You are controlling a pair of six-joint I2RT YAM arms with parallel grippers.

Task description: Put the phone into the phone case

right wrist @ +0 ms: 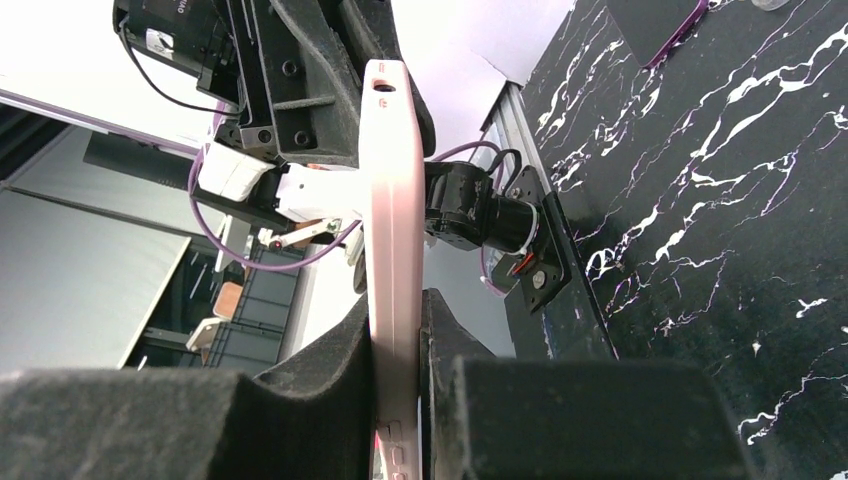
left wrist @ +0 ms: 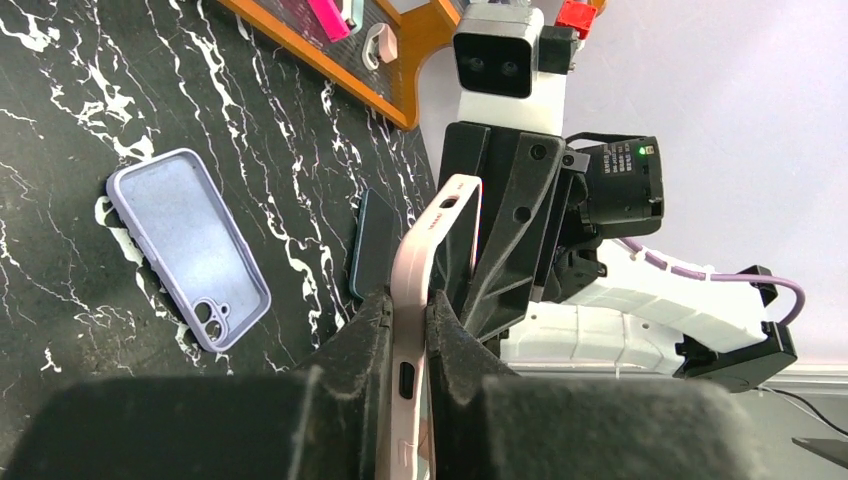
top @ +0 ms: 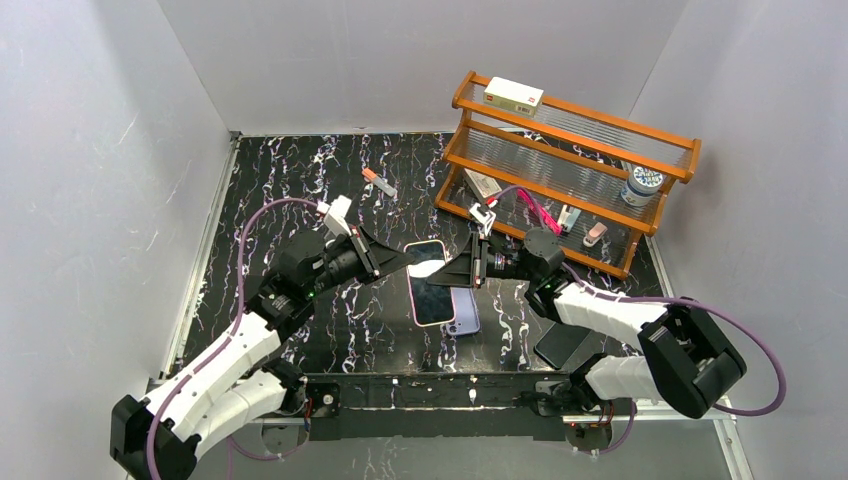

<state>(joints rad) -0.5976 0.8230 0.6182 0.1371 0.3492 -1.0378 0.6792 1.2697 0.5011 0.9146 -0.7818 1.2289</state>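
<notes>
Pinching the phone from both sides above the table.

Holding it off the surface, screen facing up in the top view, overlapping the left part of the lilac case there. Clamping the left gripper tight on one long pink edge, fingers pressing either face beside a side button. Clamping the right gripper likewise on the opposite edge, jaws narrowed to the phone's thickness, facing the left one across it. Leaving the case lying flat on the marble, open side up, camera cutout showing at one end, touching neither gripper. Hanging well apart from a dark slab by the right arm and from a wooden rack at the far right.
</notes>
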